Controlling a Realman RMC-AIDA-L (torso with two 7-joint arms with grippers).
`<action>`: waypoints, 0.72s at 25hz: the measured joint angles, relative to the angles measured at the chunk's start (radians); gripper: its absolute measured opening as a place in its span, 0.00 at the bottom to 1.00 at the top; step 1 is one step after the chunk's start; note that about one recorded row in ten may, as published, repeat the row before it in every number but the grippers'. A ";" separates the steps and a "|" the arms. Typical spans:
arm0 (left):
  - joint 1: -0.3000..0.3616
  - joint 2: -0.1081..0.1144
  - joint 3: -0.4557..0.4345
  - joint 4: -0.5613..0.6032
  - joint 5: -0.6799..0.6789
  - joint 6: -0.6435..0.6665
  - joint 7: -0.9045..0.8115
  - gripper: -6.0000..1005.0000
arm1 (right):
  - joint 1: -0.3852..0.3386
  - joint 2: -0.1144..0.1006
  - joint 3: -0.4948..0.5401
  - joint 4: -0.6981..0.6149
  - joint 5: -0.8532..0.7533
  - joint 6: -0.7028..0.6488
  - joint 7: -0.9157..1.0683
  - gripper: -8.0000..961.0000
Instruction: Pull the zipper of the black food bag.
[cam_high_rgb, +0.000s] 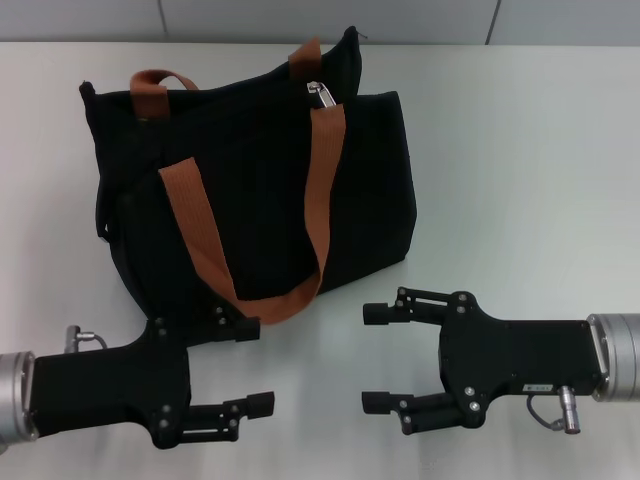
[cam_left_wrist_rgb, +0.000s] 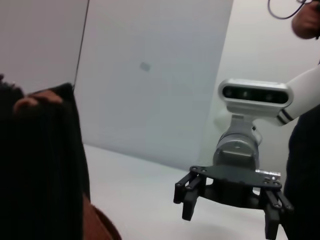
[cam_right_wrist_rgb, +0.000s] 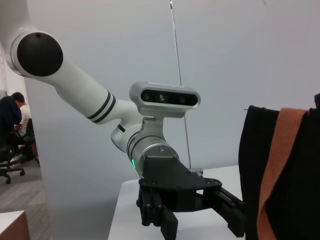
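Both grippers low at near edge, jaws spread, gripping nothing: left gripper (cam_high_rgb: 253, 365), right gripper (cam_high_rgb: 378, 357), fingertips facing each other. Black food bag (cam_high_rgb: 260, 185) lies beyond left jaws, just touching upper finger; long axis runs across table (cam_high_rgb: 520, 150). Zipper (cam_high_rgb: 321, 93) at far top edge, tab pointing toward right side. No legible writing

The worktop (cam_high_rgb: 500, 150) is a plain white surface. Only one thing lies directly on it: the black food bag (cam_high_rgb: 260, 190), with rust-orange strap handles. The bag rests on the worktop just beyond the open jaws of the left gripper (cam_high_rgb: 252, 365), and further from the jaws of the right gripper (cam_high_rgb: 375, 357).
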 joint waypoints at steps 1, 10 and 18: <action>0.002 0.002 0.000 0.000 0.000 0.000 0.000 0.78 | -0.002 0.000 -0.001 0.000 0.000 0.001 -0.001 0.87; 0.000 0.012 0.001 -0.002 0.001 0.010 -0.008 0.78 | -0.005 0.001 -0.008 0.016 -0.001 0.006 -0.023 0.87; 0.005 0.015 0.008 -0.003 0.001 0.026 -0.010 0.78 | -0.004 0.001 -0.008 0.016 0.000 0.007 -0.024 0.87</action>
